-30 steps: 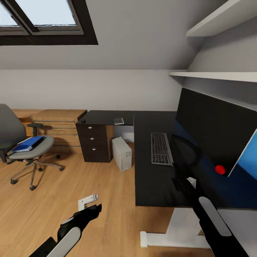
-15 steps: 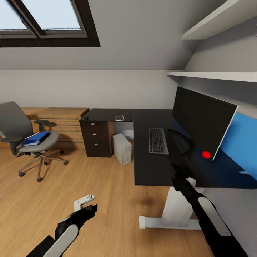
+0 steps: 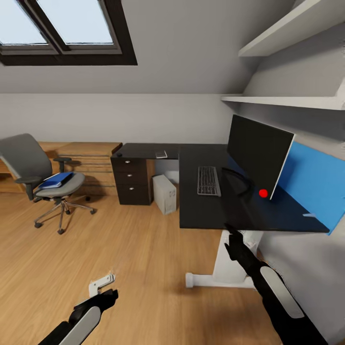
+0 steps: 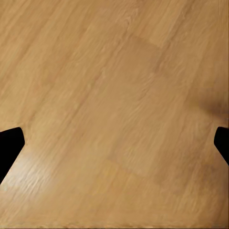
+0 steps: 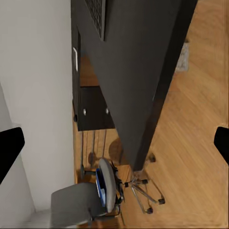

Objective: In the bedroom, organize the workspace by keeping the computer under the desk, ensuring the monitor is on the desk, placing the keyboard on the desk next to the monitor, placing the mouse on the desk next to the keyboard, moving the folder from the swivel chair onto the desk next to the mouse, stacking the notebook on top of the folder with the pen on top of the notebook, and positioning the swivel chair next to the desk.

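Desk first, since it fills the room: the long black L-shaped desk (image 3: 211,211) with wood sides and three knobbed drawers runs along the wall and out toward the robot. On it stands the wide black-screened monitor (image 3: 256,155) with a red dot at its lower corner, and just beside that lies the flat grey keyboard (image 3: 208,180). Well apart, across the wooden floor, sits the grey upholstered swivel chair (image 3: 40,179) on its chrome wheeled base. Under the desk's corner stands the plain light-grey computer tower (image 3: 165,193), upright next to the drawers.

On the chair seat lies the bright blue flat folder (image 3: 55,180), not yet on the desk. It looks light and fairly stiff, though its smooth cover may slip; I would judge an overhanging edge the best hold, pinched across its thickness, since it lies flat against soft padding. The chair could roll if pushed.

A small pale flat thing (image 3: 161,154) rests on the desk's far wing; I cannot tell what it is.

The left gripper (image 4: 114,148) hangs low over bare floor, its fingers spread wide and holding nothing. The right gripper (image 5: 114,143) is just off the desk's near edge, likewise spread and empty.
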